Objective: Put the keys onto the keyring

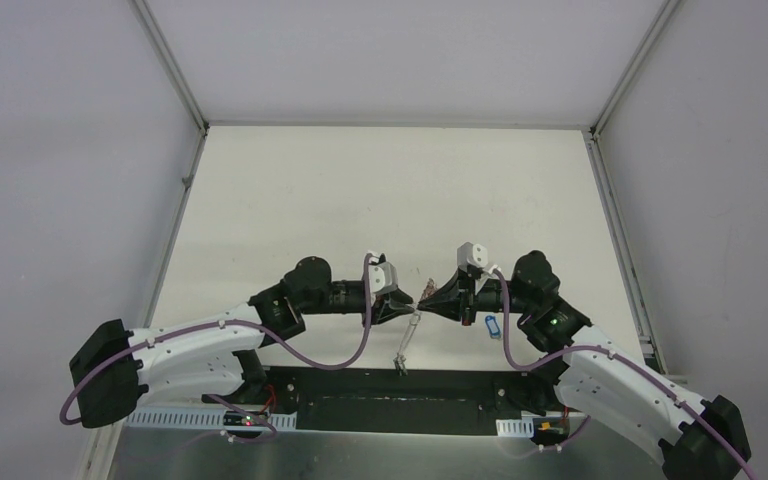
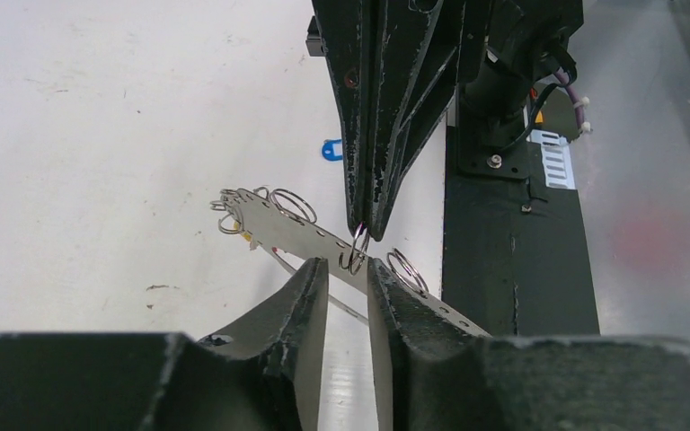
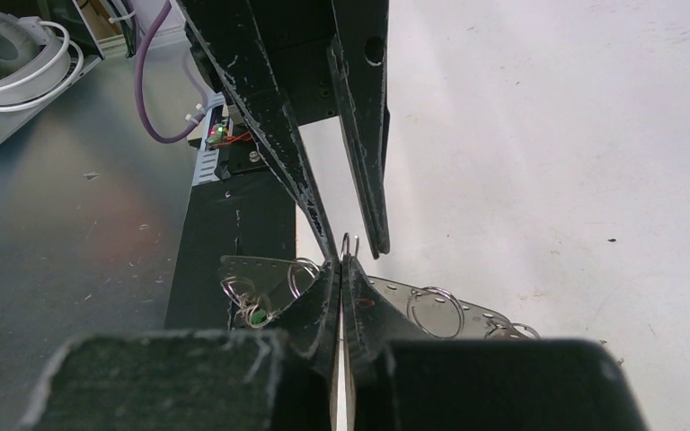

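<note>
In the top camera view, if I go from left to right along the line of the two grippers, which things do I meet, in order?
left gripper → right gripper → blue key tag. The keyring hangs where the two grippers meet and overlaps both, so it is left out.

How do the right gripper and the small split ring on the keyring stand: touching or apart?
Touching. The left wrist view shows the right gripper shut, its tips pinching the split ring that sits on the keyring.
</note>
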Motion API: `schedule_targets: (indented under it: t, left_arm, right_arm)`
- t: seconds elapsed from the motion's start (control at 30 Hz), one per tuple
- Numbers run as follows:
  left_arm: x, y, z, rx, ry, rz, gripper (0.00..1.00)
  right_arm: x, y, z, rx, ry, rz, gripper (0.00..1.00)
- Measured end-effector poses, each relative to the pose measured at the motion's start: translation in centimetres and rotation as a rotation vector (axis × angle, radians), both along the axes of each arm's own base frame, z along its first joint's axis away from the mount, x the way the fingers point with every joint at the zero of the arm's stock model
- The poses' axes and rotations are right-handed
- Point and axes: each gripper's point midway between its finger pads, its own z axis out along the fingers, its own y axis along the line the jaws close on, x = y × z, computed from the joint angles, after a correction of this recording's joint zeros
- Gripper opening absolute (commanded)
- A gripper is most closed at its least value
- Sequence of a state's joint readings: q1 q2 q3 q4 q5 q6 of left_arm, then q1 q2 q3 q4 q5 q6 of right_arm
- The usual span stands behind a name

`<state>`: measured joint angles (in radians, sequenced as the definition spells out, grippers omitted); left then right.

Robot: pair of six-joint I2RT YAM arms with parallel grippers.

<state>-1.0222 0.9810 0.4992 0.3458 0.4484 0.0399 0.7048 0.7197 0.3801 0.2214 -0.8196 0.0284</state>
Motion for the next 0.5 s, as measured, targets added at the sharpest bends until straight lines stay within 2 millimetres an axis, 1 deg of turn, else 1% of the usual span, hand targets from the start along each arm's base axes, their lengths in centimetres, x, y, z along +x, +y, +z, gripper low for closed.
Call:
schedule_targets:
  t: [0.1, 0.23, 0.4, 0.5]
  left_arm:
    - [-0.03, -0.15, -0.16, 0.004, 0.004, -0.006, 0.10]
    - [-0.04, -0.20, -0.09, 0.001, 0.004, -0.008, 0.00]
    - [-0.03, -0.22, 0.04, -0.003, 0.002, -0.008, 0.00]
    - [-0.06, -0.18, 0.13, -0.005, 0.001, -0.008, 0.00]
  right_arm:
    - [0.00, 0.00, 0.02, 0.001, 0.000, 0.000, 0.00]
    - [-0.01, 0.00, 0.04, 0.001, 0.002, -0.001, 0.00]
    - [0.00, 0.00, 0.06, 0.002, 0.006, -0.003, 0.00]
    - [0.13, 0.00, 0.06, 0.002, 0.013, -0.012, 0.17]
